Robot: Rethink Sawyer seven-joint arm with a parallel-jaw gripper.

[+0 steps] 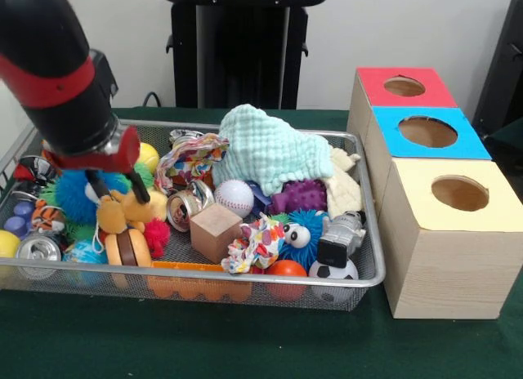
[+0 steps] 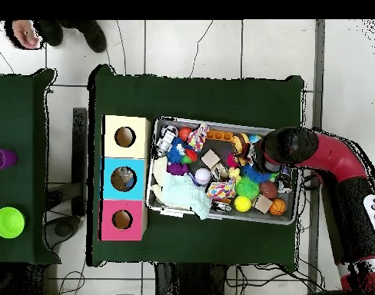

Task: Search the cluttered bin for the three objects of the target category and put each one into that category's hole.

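Note:
My gripper (image 1: 117, 189) hangs over the left part of the wire bin (image 1: 371, 207), open, its two black fingers (image 1: 140, 189) apart just above an orange plush dog (image 1: 122, 224). I cannot tell whether they touch it. A blue spiky ball (image 1: 75, 193) and a yellow ball (image 1: 148, 156) lie beside it. Three boxes stand to the right of the bin, with a red-topped hole (image 1: 404, 86), a blue-topped hole (image 1: 427, 131) and a yellow-topped hole (image 1: 459, 193). In the overhead view the arm (image 2: 292, 146) covers the gripper at the bin's (image 2: 221, 123) right end.
The bin is crowded: a mint cloth (image 1: 270, 150), a baseball (image 1: 234, 197), a wooden cube (image 1: 215, 230), a purple knobbly ball (image 1: 300, 198), a toy robot (image 1: 339, 236), a soccer ball (image 1: 333, 273) and cans (image 1: 37, 248). A person's hand (image 2: 25, 32) shows at the overhead view's top left.

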